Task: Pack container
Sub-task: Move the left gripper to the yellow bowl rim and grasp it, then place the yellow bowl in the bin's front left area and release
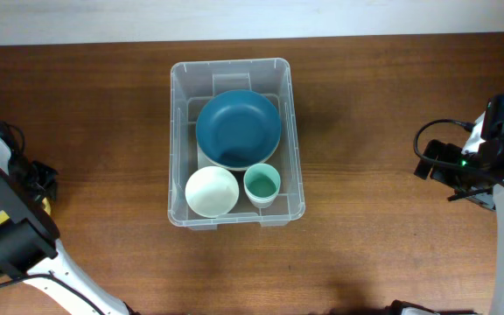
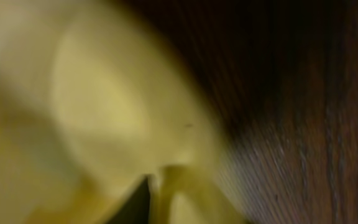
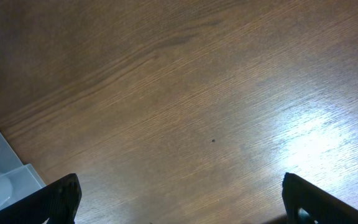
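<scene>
- clear container [image 1: 178,140] upright at the middle of the wooden table [image 1: 383,96], open at the top, long side running top to bottom in the overhead view.
- inside it, at the far end, a dark blue bowl [image 1: 238,129] taking up most of the width, lying on something pale of which only an edge shows.
- at the near end, side by side and mouth up, a white bowl [image 1: 212,191] on the left and a small teal cup [image 1: 262,185] on the right, close enough to seem touching.
- left gripper [image 1: 44,184] down by the table's left edge, well apart from the container.
- in the left wrist view, a blurred yellow object [image 2: 98,112] very close to the lens, filling the left half, with dark wood grain to the right.
- only one dark fingertip to be made out there, so impossible to tell whether spread or closed, or whether holding the yellow thing.
- right gripper [image 3: 180,190] over bare wood to the right of the container, fingers spread wide to the two lower corners of the right wrist view, nothing between them.
- a corner of the container at the lower left edge of that view, near one finger but apart from it.
</scene>
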Motion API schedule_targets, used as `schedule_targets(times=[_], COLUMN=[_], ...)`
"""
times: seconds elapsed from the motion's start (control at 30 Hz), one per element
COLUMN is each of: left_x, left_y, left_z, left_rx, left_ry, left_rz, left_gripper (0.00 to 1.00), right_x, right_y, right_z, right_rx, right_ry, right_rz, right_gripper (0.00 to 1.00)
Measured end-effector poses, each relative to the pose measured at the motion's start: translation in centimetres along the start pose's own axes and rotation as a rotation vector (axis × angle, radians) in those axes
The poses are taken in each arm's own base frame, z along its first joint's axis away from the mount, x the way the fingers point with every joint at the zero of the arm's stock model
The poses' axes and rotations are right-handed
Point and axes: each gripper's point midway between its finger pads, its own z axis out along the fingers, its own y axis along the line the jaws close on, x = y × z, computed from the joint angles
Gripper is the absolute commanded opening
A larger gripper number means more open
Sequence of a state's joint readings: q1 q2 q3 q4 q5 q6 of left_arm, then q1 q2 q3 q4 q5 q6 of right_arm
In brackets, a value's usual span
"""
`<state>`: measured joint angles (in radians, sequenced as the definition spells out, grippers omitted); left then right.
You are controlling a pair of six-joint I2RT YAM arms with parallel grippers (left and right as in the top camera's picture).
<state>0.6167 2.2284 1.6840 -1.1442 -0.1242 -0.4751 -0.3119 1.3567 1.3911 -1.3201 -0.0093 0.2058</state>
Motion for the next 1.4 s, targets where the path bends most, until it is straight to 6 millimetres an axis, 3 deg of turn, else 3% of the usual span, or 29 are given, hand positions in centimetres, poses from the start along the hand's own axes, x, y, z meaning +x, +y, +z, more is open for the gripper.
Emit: schedule_targets(times=[0.1, 0.27, 0.4, 0.5, 0.63, 0.73, 0.8, 0.87, 1.0, 1.07, 1.23, 1.4], left_x=[0.3, 1.2, 2.5, 5.0, 10.6, 15.9, 19.4, 22.1, 28.1, 30.1, 33.9, 36.0], left_y=[-0.2, -1.8, -4.3, -7.2, -10.2, -11.9, -12.7, -13.3, -14.6, -14.9, -15.9, -16.7], left_z=[0.0, -0.4, -3.2, -9.7, -18.8, -23.8, -25.7, -26.1, -25.1, -24.5, -23.2, -21.1], left_rx=[0.007, 0.008, 0.035, 0.113, 0.257, 0.368, 0.423, 0.438, 0.415, 0.403, 0.376, 0.32], left_ry=[0.011, 0.008, -0.052, -0.183, -0.375, -0.476, -0.505, -0.502, -0.451, -0.431, -0.4, -0.361], left_rz=[0.008, 0.056, 0.127, 0.222, 0.37, 0.499, 0.586, 0.659, 0.837, 0.896, 1.013, 1.083], left_gripper=[0.02, 0.01, 0.01, 0.01, 0.01, 0.01, 0.01, 0.01, 0.01, 0.01, 0.01, 0.01], right_x=[0.0, 0.0, 0.0, -0.1, -0.1, -0.1, -0.2, -0.2, -0.2, -0.2, -0.2, -0.1], right_y=[0.0, 0.0, 0.0, 0.0, 0.0, 0.0, 0.0, 0.0, 0.0, 0.0, 0.0, 0.0], right_z=[0.0, 0.0, 0.0, 0.0, 0.0, 0.0, 0.0, 0.0, 0.0, 0.0, 0.0, 0.0], right_rx=[0.0, 0.0, 0.0, 0.0, -0.001, -0.001, -0.001, -0.001, -0.001, -0.001, -0.001, -0.001], right_ry=[0.0, 0.0, -0.001, -0.002, -0.006, -0.006, -0.007, -0.007, -0.007, -0.007, -0.007, -0.004], right_rz=[0.0, -0.001, -0.001, -0.001, -0.001, -0.001, -0.002, -0.002, -0.001, -0.001, -0.002, -0.001], right_gripper=[0.99, 0.99, 0.99, 0.99, 0.99, 0.99, 0.99, 0.99, 0.99, 0.99, 0.99, 0.99])
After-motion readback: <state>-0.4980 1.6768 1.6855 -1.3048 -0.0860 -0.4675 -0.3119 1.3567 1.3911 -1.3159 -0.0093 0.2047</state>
